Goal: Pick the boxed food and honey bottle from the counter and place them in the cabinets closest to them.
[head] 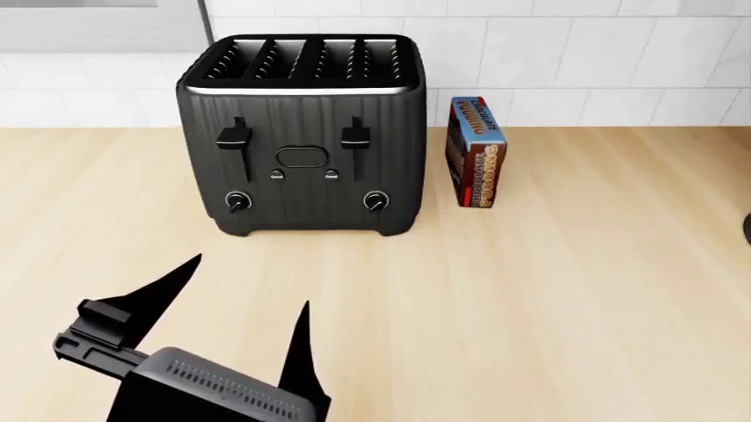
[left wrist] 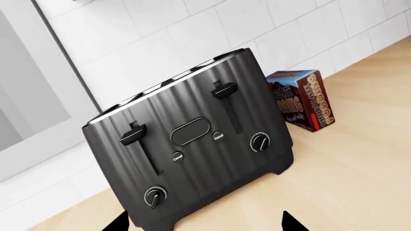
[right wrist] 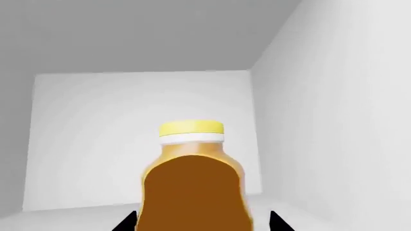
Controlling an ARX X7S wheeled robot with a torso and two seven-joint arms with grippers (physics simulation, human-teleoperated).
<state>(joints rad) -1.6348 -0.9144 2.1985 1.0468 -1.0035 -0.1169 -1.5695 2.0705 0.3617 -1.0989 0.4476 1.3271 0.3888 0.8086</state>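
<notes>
The honey bottle (right wrist: 191,183) is being carried inside a white cabinet (right wrist: 128,120), upright, directly between the two fingertips of the right claw (right wrist: 200,222), with its yellow cap on the far side from the claw. The fingertips are seen at either side of the bottle's base; whether they are pinching it or have just let go cannot be told. The cabinet's back wall is lying well beyond the bottle, and a side wall is running close along one side of the claw.

The step in hand is judged to be the setting-down of the bottle. For it to be done well, the bottle should be lowered until its base is resting flat on the cabinet floor, kept upright, and only then released; the claw should be drawn straight back so that the bottle is not tipped and the near wall is not brushed.

The left claw (head: 241,303) is being held spread and empty above the surface (head: 564,290), with a black toaster (head: 302,132) ahead of it. A short brown box (head: 476,151) is standing beyond, beside the toaster. The boxed food is being shown in the head view and the left wrist view.
</notes>
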